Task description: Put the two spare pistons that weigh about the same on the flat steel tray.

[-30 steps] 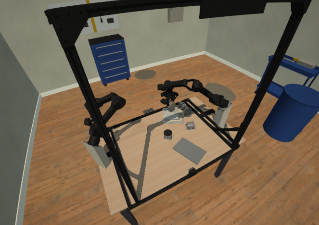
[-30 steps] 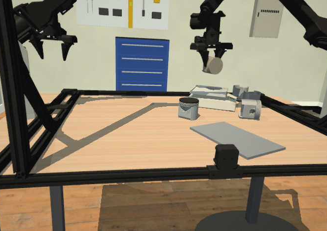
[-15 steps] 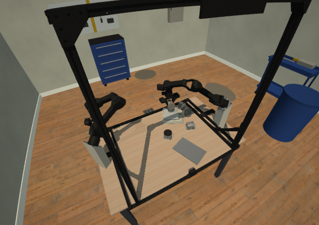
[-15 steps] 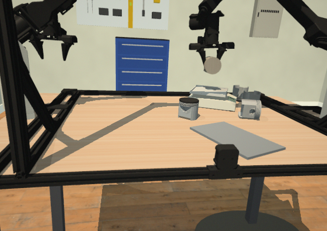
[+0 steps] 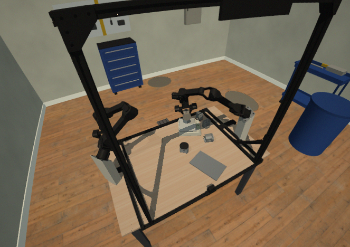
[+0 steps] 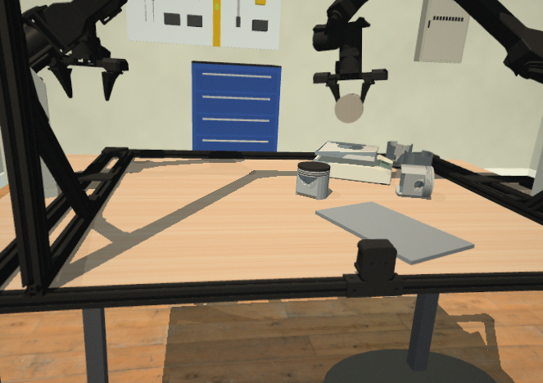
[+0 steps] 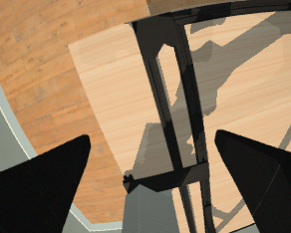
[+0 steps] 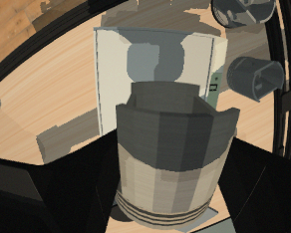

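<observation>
My right gripper (image 6: 350, 99) (image 8: 165, 132) is shut on a piston (image 5: 186, 116) (image 6: 348, 110) (image 8: 164, 176), held in the air above the scale, its round crown facing the exterior camera. My left gripper (image 6: 89, 98) (image 7: 153, 138) is open and empty, high at the left. A dark-topped piston (image 5: 183, 148) (image 6: 312, 184) stands upright behind the tray. Another piston (image 5: 208, 138) (image 6: 409, 181) lies on its side, right of it. Two shaded pistons, one (image 5: 206, 122) (image 8: 254, 77) nearer and one (image 5: 199, 115) (image 8: 246, 14) farther, are beside the scale. The steel tray (image 5: 207, 164) (image 6: 394, 230) lies flat and bare.
The scale (image 5: 189, 133) (image 6: 353, 172) (image 8: 110, 65) stands at the back of the bench, with no piston on its pan. Black frame beams edge the bench, and tall posts rise at its corners. A small black block (image 5: 210, 188) (image 6: 375, 259) is on the front beam near the tray.
</observation>
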Motion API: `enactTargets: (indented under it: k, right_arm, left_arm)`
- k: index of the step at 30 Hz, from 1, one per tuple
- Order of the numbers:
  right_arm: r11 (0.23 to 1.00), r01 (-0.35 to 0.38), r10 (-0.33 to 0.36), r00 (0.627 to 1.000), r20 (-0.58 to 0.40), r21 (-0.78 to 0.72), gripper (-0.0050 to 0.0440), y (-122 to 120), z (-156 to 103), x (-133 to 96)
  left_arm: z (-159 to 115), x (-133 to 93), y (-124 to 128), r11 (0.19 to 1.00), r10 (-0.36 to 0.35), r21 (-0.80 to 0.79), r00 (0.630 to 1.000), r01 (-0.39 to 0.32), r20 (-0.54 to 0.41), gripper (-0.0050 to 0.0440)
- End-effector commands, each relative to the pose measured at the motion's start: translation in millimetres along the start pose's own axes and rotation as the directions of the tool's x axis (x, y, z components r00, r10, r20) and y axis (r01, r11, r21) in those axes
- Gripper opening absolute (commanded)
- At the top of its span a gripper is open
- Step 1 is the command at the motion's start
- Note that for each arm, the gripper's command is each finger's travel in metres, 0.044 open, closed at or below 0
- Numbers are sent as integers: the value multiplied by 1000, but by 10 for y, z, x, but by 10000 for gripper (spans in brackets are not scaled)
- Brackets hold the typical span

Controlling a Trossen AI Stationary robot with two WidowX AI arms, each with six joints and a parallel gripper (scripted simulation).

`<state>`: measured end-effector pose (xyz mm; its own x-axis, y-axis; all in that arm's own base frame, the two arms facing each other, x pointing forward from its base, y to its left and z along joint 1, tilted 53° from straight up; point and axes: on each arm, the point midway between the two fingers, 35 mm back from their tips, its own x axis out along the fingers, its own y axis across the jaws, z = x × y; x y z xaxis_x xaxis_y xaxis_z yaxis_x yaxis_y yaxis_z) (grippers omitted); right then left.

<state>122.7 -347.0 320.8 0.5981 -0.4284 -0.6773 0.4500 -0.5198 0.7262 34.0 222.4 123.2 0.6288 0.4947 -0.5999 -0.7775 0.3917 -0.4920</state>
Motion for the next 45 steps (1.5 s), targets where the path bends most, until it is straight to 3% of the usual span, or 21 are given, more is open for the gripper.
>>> enactTargets:
  k: [1,9,45]
  right_arm:
    - [997,5,-4,1000,-3,76,158,11,15,-2]
    - [961,20,-15,1000,-19,275,158,11,16,-2]
    - [961,20,-15,1000,-19,275,158,8,10,532]
  left_arm:
    - [0,0,-3,1000,-2,0,1000,2,1,440]
    - [0,0,-3,1000,-2,0,1000,2,1,440]
    - [0,0,-3,1000,-2,0,1000,2,1,440]
